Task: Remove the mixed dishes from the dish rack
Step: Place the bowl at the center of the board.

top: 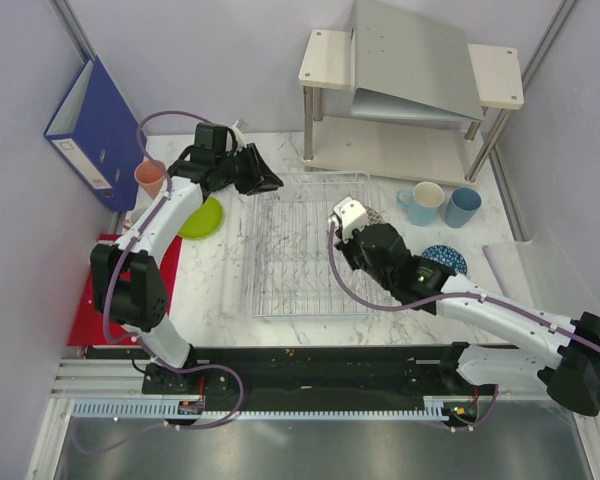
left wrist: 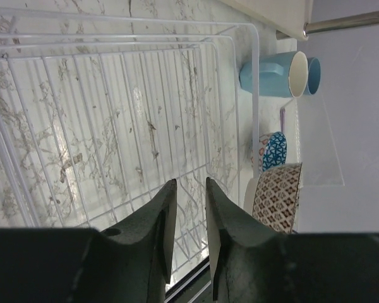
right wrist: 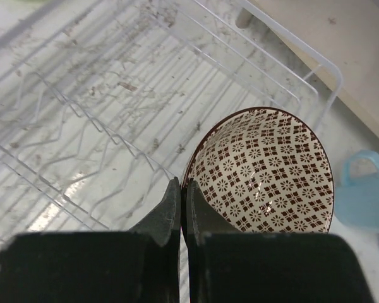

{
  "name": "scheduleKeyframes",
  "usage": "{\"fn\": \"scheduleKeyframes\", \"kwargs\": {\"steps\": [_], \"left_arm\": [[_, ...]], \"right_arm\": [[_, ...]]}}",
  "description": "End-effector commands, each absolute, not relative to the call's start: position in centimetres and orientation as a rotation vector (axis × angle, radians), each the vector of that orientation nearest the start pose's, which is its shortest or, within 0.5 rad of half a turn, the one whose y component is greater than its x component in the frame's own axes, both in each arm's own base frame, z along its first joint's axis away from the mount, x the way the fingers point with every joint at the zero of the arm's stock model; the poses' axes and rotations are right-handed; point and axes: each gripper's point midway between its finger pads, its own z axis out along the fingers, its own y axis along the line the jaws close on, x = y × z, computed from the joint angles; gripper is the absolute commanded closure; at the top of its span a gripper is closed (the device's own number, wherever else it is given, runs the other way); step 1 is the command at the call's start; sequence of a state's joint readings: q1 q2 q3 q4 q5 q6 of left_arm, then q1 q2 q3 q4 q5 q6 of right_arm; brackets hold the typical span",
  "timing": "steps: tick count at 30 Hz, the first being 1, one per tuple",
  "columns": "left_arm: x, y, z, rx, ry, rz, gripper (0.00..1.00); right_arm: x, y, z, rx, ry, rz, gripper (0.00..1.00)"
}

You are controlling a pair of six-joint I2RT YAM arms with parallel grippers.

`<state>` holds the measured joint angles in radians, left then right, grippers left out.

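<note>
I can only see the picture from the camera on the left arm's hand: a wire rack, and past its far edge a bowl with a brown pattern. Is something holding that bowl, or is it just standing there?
Observer: It looks held. In the right wrist view, the right gripper is shut on the rim of the brown-white bowl.
Operator: What is on my own side, behind this camera?
Observer: A lime-green plate lies on the table just left of the dish rack.
Operator: Is there anything else there?
Observer: A salmon-pink cup stands beyond that plate, next to a blue binder.
</note>
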<state>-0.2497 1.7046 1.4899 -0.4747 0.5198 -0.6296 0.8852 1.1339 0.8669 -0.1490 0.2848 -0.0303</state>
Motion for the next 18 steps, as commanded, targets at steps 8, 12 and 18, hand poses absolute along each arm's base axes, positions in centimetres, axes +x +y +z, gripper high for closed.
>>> {"fn": "scheduleKeyframes", "kwargs": {"steps": [8, 12, 18], "left_arm": [[32.4, -21.8, 26.0, 0.133, 2.225, -0.991, 0.64], [29.7, -22.1, 26.8, 0.266, 2.158, -0.909, 0.47], [26.7, -22.9, 25.6, 0.346, 2.174, -1.017, 0.01]], "right_arm": [[25.1, 27.3, 23.4, -0.785, 1.633, 0.023, 1.00], [23.4, 29.0, 23.7, -0.833, 1.615, 0.085, 1.00], [20.4, 31.3, 24.0, -0.941, 1.598, 0.199, 1.00]]}}
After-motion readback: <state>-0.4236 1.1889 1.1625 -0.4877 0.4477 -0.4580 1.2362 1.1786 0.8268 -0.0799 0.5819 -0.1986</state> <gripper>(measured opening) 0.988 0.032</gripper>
